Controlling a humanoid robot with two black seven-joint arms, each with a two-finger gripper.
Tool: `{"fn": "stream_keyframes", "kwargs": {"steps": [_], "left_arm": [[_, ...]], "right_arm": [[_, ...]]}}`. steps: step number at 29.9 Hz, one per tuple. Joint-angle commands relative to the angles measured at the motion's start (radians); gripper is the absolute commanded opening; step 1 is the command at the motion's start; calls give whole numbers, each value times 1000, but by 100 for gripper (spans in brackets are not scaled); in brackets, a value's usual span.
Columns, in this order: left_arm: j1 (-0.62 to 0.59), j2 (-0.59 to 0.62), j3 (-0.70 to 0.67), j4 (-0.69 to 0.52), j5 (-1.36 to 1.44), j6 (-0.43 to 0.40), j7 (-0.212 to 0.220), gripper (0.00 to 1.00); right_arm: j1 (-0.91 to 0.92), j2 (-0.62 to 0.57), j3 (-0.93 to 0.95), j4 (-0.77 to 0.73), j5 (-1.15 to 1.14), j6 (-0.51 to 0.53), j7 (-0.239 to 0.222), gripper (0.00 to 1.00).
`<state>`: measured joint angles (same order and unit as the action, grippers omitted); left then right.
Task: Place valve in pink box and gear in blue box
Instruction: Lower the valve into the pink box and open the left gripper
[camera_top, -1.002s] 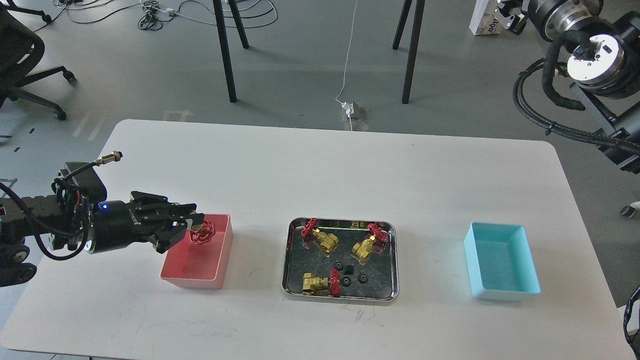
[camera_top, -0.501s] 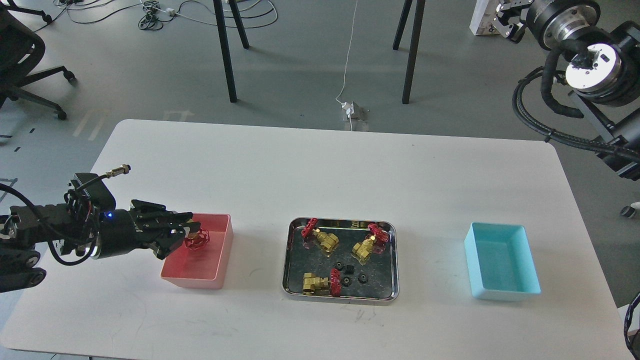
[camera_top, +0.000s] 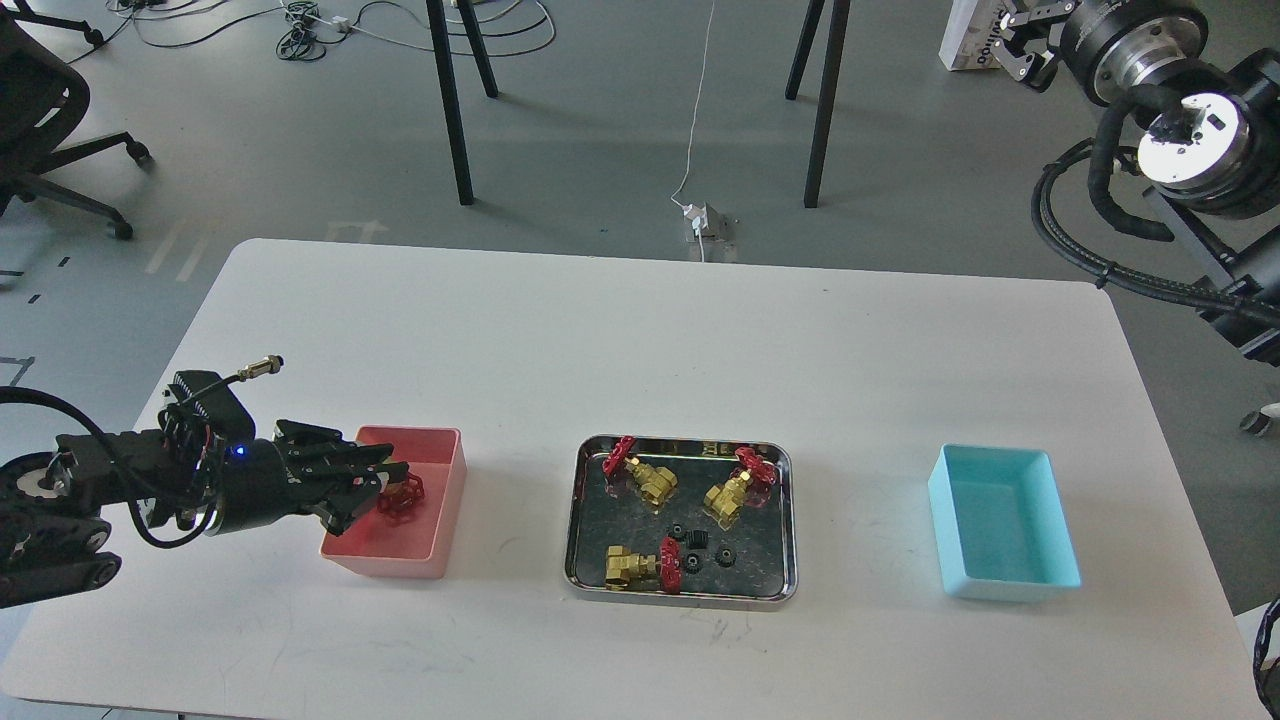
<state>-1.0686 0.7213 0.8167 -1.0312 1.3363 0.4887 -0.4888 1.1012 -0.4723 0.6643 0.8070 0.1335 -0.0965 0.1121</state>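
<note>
My left gripper (camera_top: 388, 487) reaches low into the pink box (camera_top: 446, 500) from the left and is shut on a valve (camera_top: 402, 497), whose red handwheel shows just inside the box. Three more valves lie in the steel tray (camera_top: 783, 520): one at back left (camera_top: 638, 470), one at back right (camera_top: 738, 489), one at front (camera_top: 640, 566). Three black gears (camera_top: 698, 551) lie together in the tray's middle. The blue box (camera_top: 1003, 523) stands empty at the right. My right gripper (camera_top: 1020, 40) is at the top right, off the table; its fingers are out of view.
The white table's far edge (camera_top: 660, 262) runs across the middle of the view. Chair and table legs, cables and a power strip (camera_top: 705, 220) lie on the floor beyond. My right arm's cables (camera_top: 1100, 260) hang at the right.
My left gripper has lowered with the valve into the pink box and the arm has drawn down and forward. The right arm shifted slightly.
</note>
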Motion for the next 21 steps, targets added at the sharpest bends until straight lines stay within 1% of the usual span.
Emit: {"fn": "stream_keyframes", "kwargs": {"steps": [1,5,9,17,21], "left_arm": [[9,-6,-1,20,0,0,0,20],[13,-6,-1,20,0,0,0,22],[15,-14,-1,20,0,0,0,29],[26,-17,-17,20,1,0,0,38],[36,-16,-39,16,4,0,0,45]], "right_arm": [[-4,0,1,0,0,0,0,100],[-6,0,1,0,0,0,1,100],[-7,-2,1,0,0,0,1,100],[-23,-2,1,0,0,0,1,100],[-24,-2,1,1,2,0,1,100]]}}
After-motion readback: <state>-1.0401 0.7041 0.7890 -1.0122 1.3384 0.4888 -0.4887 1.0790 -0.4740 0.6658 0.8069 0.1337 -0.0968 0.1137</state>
